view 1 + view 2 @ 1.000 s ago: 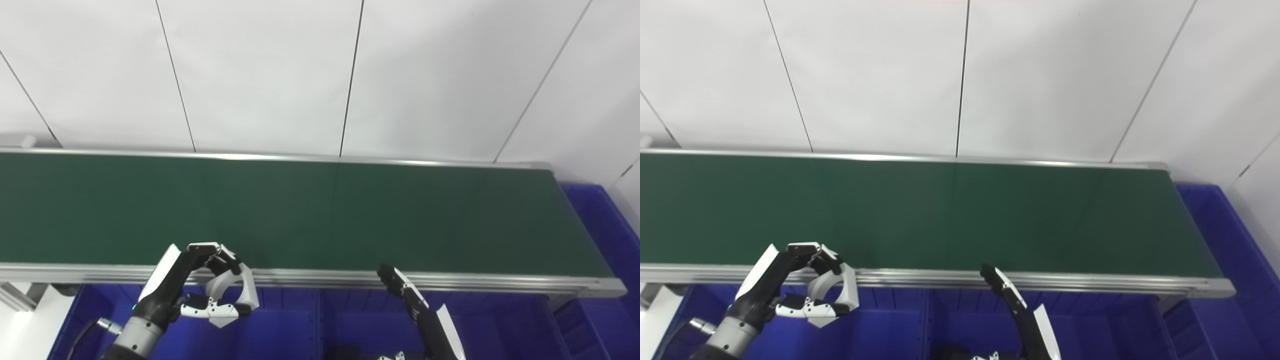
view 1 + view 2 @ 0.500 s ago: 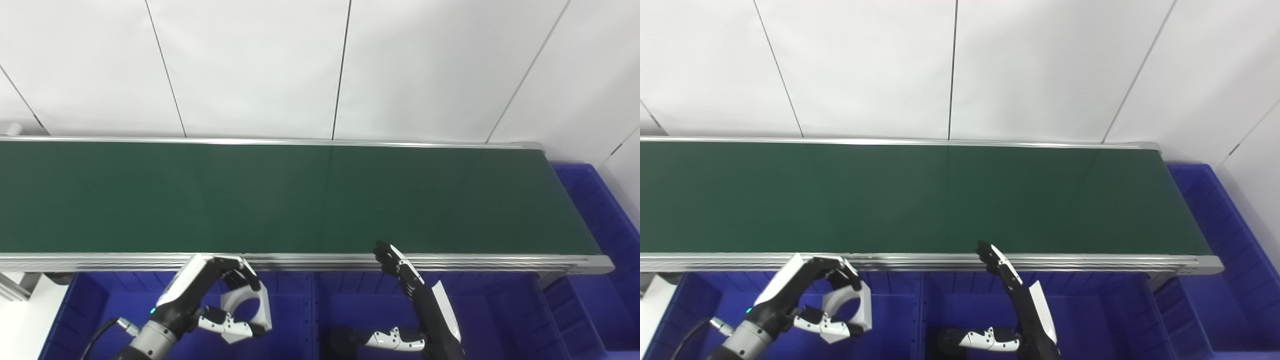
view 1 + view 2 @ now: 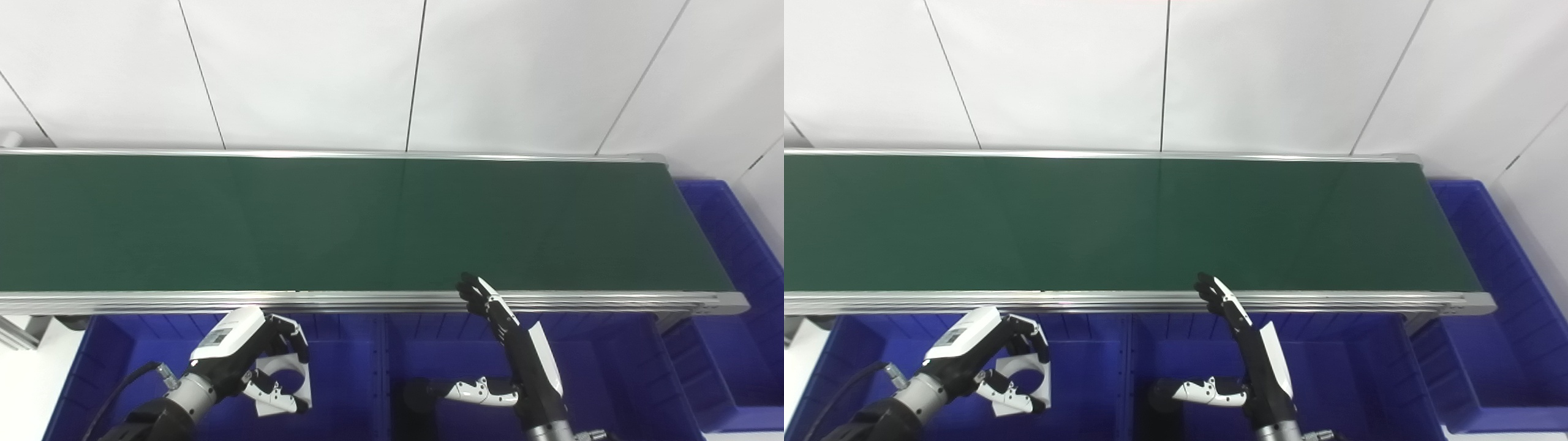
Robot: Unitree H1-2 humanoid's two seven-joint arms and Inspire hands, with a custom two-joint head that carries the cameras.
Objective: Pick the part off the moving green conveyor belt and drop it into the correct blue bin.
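Holding a white ring-shaped part [image 3: 286, 384] in my left hand [image 3: 245, 355] above the blue bin [image 3: 110, 361], hole facing sideways; my right hand [image 3: 520, 361] is open, empty.

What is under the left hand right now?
The left hand holds a white ring-shaped part over a blue bin. Its floor directly beneath is covered by the hand and part.

It looked like a factory sorting station: a long green conveyor belt [image 3: 367, 220] before white wall panels [image 3: 306, 67], blue bins [image 3: 612, 380] below.
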